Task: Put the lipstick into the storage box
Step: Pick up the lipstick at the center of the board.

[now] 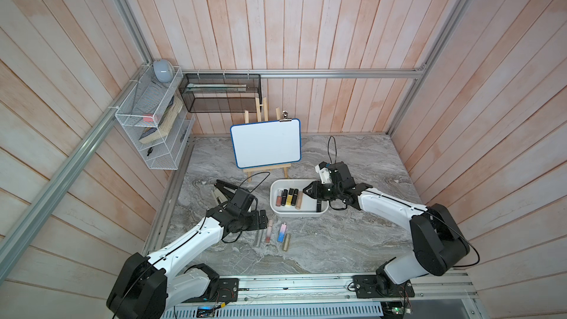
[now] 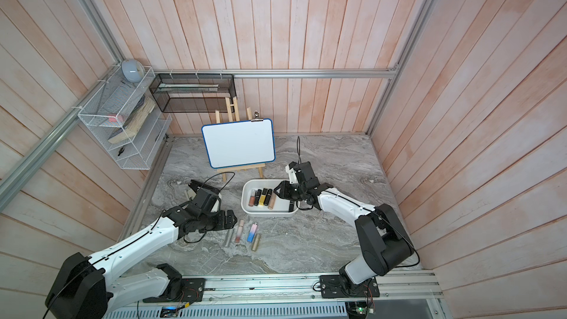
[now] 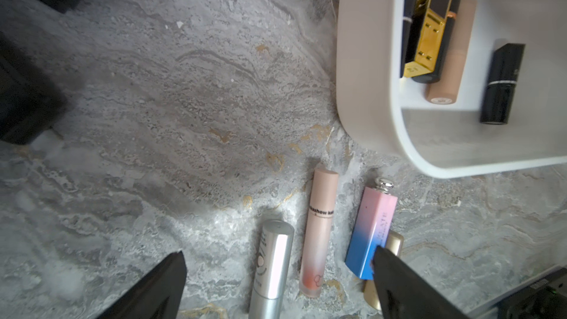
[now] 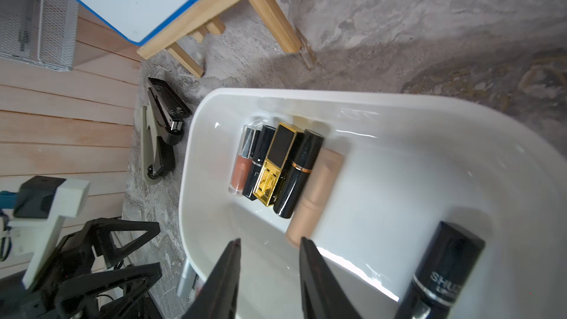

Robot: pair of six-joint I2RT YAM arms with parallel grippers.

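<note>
My right gripper [image 4: 270, 256] hangs low over the storage box [image 1: 291, 213], jaws a narrow gap apart with nothing between them. A black lipstick [image 4: 441, 274] lies loose on the box floor just beside it, apart from five tubes [image 4: 276, 173] lined up in the box's left half. My left gripper [image 3: 277, 251] is spread wide and empty, and it is the nearer arm for what I judge comes next: four tubes [image 1: 269, 232] lie on the marble tabletop [image 1: 337, 240] just near of the box, directly below those jaws. They lie side by side, long axes running near to far, so the jaws would close across their width. The silver tube [image 3: 273, 265] and the pale pink lip gloss [image 3: 319, 231] sit inside the gap. The pink-to-blue lipstick [image 3: 372, 228], square-sided with a chrome cap, lies at the right finger [image 3: 399, 280], the gold tube [image 3: 394, 240] just right of it.
</note>
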